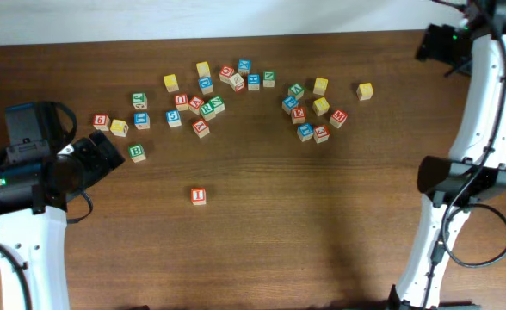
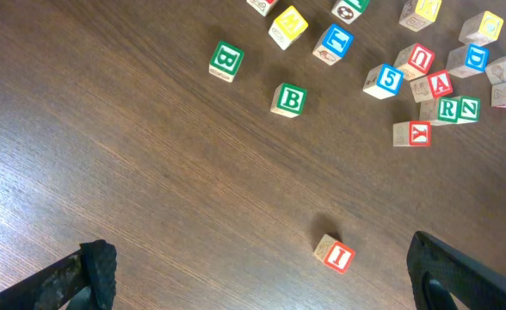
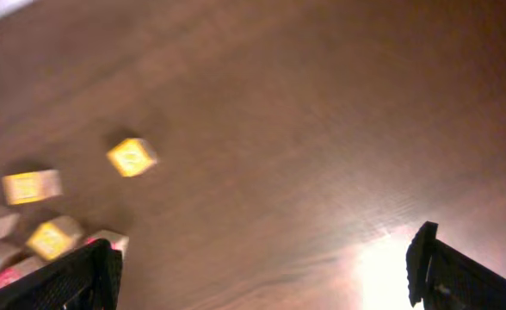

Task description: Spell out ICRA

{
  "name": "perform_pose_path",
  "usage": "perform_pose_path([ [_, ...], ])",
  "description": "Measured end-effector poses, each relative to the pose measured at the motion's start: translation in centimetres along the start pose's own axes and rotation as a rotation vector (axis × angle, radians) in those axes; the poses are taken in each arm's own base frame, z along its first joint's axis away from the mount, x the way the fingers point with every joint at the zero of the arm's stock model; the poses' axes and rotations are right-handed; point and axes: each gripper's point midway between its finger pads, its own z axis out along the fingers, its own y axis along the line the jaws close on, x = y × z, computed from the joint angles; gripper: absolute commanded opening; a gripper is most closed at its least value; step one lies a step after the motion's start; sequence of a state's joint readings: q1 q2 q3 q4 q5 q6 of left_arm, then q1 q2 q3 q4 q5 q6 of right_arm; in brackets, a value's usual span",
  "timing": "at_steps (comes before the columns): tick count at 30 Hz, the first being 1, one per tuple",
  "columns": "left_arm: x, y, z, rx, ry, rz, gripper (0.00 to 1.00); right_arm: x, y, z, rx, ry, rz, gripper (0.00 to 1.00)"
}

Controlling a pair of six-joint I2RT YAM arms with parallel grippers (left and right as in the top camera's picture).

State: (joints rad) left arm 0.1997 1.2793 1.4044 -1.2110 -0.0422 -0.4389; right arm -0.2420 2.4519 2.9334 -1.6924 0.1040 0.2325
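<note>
ICRA cubes [image 1: 199, 195]: scattered on the table, not in a row, and none is in a gripper.
Table [image 1: 322, 224]: dark brown wood grain. It carries all the letter cubes, and its near half is bare apart from one cube.
Left arm [image 1: 25, 245]: white links with a black wrist, at the left edge. Its head is turned toward the cubes.
Right arm [image 1: 478, 95]: white links with black joints, along the right edge, well apart from every cube.
Left gripper [image 2: 262, 263]: fingers spread wide with nothing between them, over bare wood.
Right gripper [image 3: 266, 254]: fingers spread wide and empty. Its wrist view is blurred.
Left cluster [image 1: 203, 86]: a loose group of red, blue, green and yellow cubes at the far centre-left.
Right cluster [image 1: 309, 110]: a smaller group, far centre-right.
I cube [image 2: 335, 256]: red face, alone, nearer the front edge than any other cube. It lies ahead of the left gripper, between its two fingers' lines.
A cube [image 2: 441, 83]: red face, in the left cluster, just beside the R cube.
R cube [image 2: 447, 108]: green face, edge to edge with another green cube.
Yellow cubes [image 1: 171, 83]: several in both clusters. Which one bears the C cannot be read.
Green B cubes [image 2: 289, 100]: two, apart from each other, left of the cluster in the left wrist view.
</note>
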Motion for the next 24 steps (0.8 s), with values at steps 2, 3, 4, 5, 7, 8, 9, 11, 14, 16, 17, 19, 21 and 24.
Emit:
perform_pose_path([
  [2, 0.0, 0.0, 0.0, 0.0, 0.0, 0.0, 0.99, 0.8, -0.6, 1.3, 0.017, 0.055, 0.006, 0.99],
  [3, 0.0, 0.0, 0.0, 0.0, 0.001, 0.0, 0.99, 1.3, -0.7, 2.0, 0.023, 0.081, 0.004, 0.98],
  [4, 0.0, 0.0, 0.0, 0.0, 0.0, 0.0, 0.99, 1.7, -0.6, 2.5, 0.025, 0.105, 0.002, 0.98],
  [5, 0.0, 0.0, 0.0, 0.0, 0.0, 0.0, 0.99, 2.2, -0.6, 3.0, 0.029, 0.13, -0.001, 0.98],
  [7, 0.0, 0.0, 0.0, 0.0, 0.001, 0.0, 0.99, 2.9, -0.5, 3.7, 0.033, 0.164, -0.007, 0.99],
  [8, 0.0, 0.0, 0.0, 0.0, 0.0, 0.0, 0.99, 3.2, -0.5, 4.0, 0.035, 0.177, -0.008, 0.98],
  [9, 0.0, 0.0, 0.0, 0.0, 0.001, 0.0, 0.99, 3.4, -0.5, 4.2, 0.034, 0.186, -0.009, 0.98],
  [11, 0.0, 0.0, 0.0, 0.0, 0.001, 0.0, 0.99, 3.5, -0.5, 4.3, 0.036, 0.193, -0.01, 0.98],
  [14, 0.0, 0.0, 0.0, 0.0, 0.001, 0.0, 0.99, 3.5, -0.5, 4.3, 0.036, 0.193, -0.01, 0.98],
  [16, 0.0, 0.0, 0.0, 0.0, 0.001, 0.0, 0.99, 3.5, -0.4, 4.3, 0.036, 0.193, -0.01, 0.99],
  [17, 0.0, 0.0, 0.0, 0.0, 0.001, 0.0, 0.99, 3.5, -0.5, 4.3, 0.036, 0.193, -0.01, 0.98],
  [19, 0.0, 0.0, 0.0, 0.0, 0.0, 0.0, 0.99, 3.5, -0.5, 4.3, 0.036, 0.193, -0.01, 0.98],
  [21, 0.0, 0.0, 0.0, 0.0, 0.0, 0.0, 0.99, 3.5, -0.4, 4.3, 0.035, 0.193, -0.01, 0.98],
  [24, 0.0, 0.0, 0.0, 0.0, 0.0, 0.0, 0.99, 3.5, -0.4, 4.3, 0.033, 0.193, -0.009, 0.98],
])
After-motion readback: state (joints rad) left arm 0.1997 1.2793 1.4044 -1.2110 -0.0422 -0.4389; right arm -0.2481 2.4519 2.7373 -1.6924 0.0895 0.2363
